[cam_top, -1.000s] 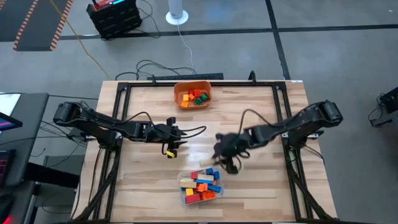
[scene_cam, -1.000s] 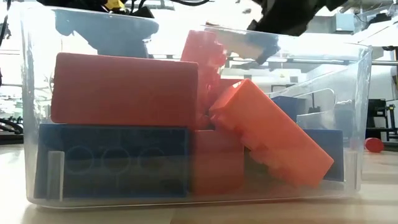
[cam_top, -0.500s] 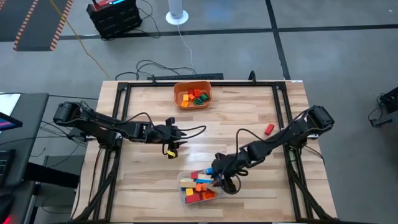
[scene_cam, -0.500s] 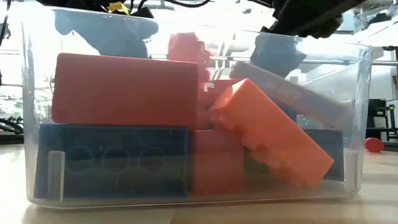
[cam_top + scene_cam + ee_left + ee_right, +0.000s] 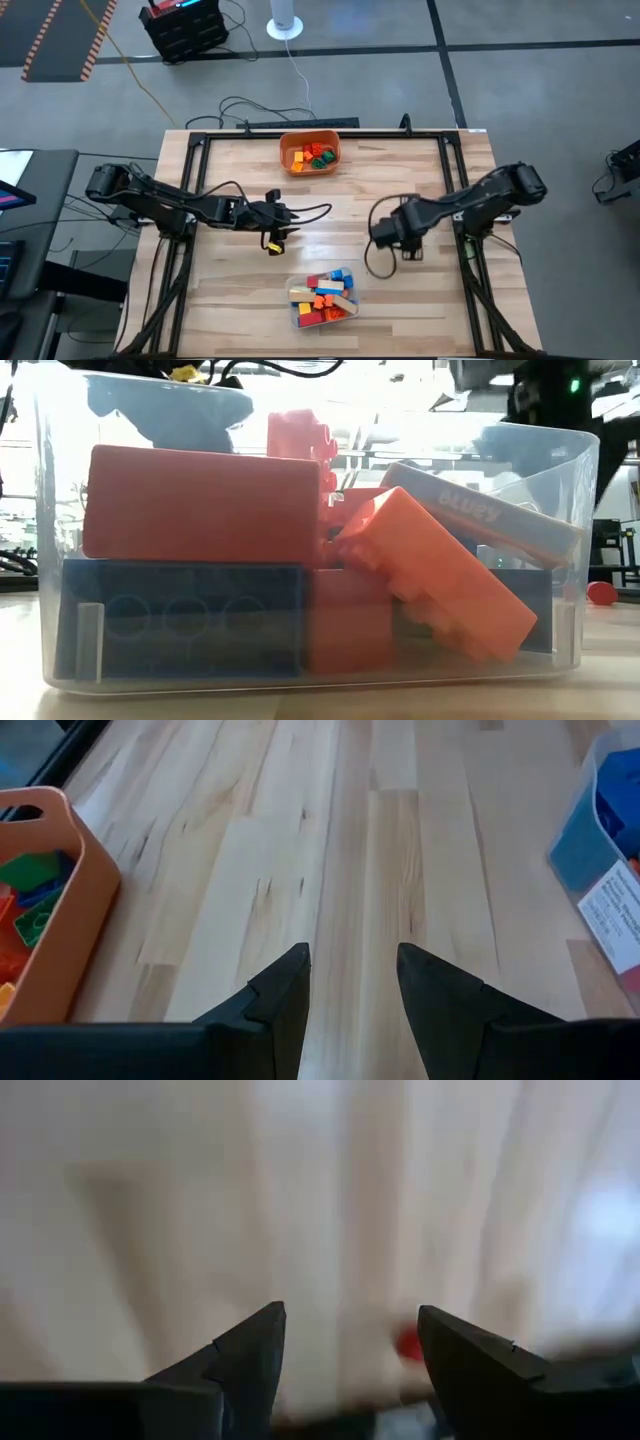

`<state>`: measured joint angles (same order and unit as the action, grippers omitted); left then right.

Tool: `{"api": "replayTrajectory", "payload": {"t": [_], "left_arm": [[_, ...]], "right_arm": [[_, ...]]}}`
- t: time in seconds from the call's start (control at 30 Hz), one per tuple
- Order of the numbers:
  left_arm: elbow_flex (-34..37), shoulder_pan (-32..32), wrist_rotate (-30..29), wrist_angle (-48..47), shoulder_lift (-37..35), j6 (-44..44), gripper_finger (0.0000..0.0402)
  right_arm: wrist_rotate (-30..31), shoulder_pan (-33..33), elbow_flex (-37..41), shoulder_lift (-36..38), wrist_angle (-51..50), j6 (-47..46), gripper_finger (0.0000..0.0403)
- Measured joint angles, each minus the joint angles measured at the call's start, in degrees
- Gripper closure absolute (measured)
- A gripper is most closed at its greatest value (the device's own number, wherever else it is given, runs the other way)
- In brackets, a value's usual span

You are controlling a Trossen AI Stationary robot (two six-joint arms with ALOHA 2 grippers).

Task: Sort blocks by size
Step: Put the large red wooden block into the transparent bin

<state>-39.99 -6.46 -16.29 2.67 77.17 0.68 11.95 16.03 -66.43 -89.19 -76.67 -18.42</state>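
The clear tub (image 5: 293, 322) stands close to the counter's (image 5: 240, 290) near edge, about midway along it. It holds the long blocks (image 5: 322, 298), stacked loosely. In the low view a pale blue one (image 5: 480, 510) lies tilted across an orange one (image 5: 440, 585).

Further in, the right end effector (image 5: 384, 232) hangs over bare wood between the tub and the right edge. Its fingers are spread wide with nothing between them. The left end effector (image 5: 283, 216) waits nearer the left side, moderately open and empty.

One red block (image 5: 601, 592) lies alone on the counter toward the right edge. The right wrist view shows a red blur ahead that is probably the same piece.

At the far edge the orange bowl (image 5: 310, 135) holds the short blocks (image 5: 314, 156).

The step in hand appears to be fetching that stray red piece. To do it well, the right arm should:
- centre its fingers over the block before descending;
- keep them wide until they straddle it;
- close on two flat sides rather than a corner;
- lift clear of the wood before travelling.

The block looks long, so the tub seems the right place for it. It should be released low over the tub so that it does not bounce out.
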Motion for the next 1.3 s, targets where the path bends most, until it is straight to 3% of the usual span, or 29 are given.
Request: {"api": "replayTrajectory", "payload": {"t": [0.43, 0.7, 0.87, 1.3], "left_arm": [[0.00, 0.00, 0.00, -4.10, 0.00, 0.01, 0.0256], [0.00, 0.00, 0.00, -4.61, 0.00, 0.20, 0.0256], [0.00, 0.00, -0.02, -4.62, 0.00, 0.65, 0.0256], [0.00, 0.02, -0.09, -5.48, 0.00, 0.71, 0.0256]], "right_arm": [[1.84, -14.65, 14.37, -0.11, -5.48, 23.78, 0.0142], [9.21, -15.08, 22.57, -0.11, -2.12, 32.32, 0.0142], [11.67, -15.26, 23.10, -0.15, 3.84, 36.46, 0.0142], [10.55, -17.65, 29.15, -0.15, 10.11, 40.45, 0.0142]]}}
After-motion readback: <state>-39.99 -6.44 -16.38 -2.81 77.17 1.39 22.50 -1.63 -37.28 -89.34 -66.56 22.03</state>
